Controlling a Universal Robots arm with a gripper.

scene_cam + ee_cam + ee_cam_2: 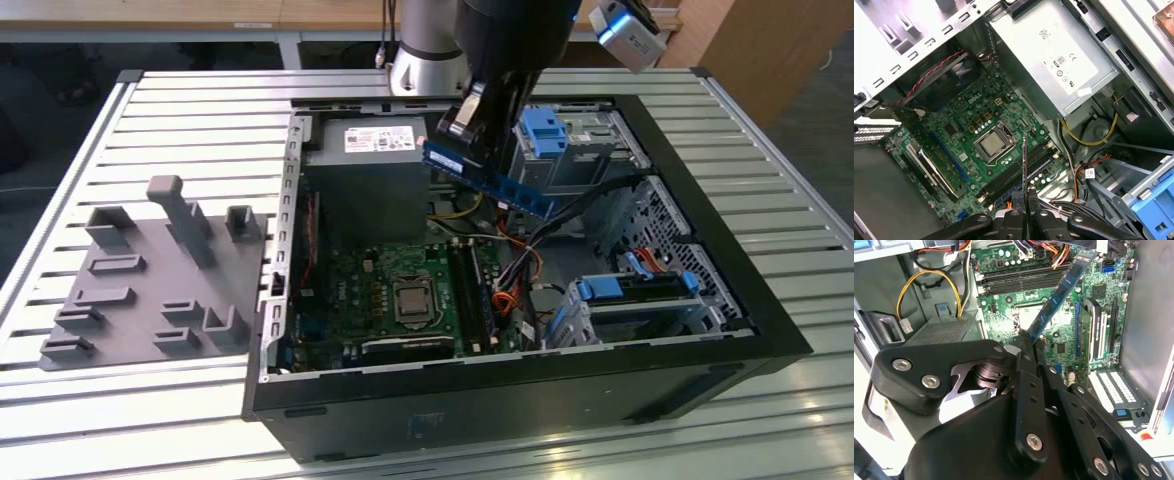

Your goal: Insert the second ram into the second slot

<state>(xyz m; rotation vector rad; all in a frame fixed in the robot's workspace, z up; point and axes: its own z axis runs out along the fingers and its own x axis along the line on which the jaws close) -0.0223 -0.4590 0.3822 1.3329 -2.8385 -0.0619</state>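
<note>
Our gripper [455, 138] pinches the second ram [497, 183] near its middle, we reckon to keep its contact edge free, tilted above the motherboard [380, 262]. In the exterior view the memory slots [467, 285] lie at six o'clock from it.

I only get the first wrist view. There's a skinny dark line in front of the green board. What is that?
Observer: That is the second ram seen edge-on. The second wrist view shows its flat blue side with dark chips, pinched in the end effector.
Operator: Is it in its slot?
Observer: No. In the exterior view it hangs tilted above the motherboard, clear of the slots.
Operator: What's outside the computer?
Observer: A grey holder with upright posts lies on the slatted table, at the exterior view's left of the case.
</note>
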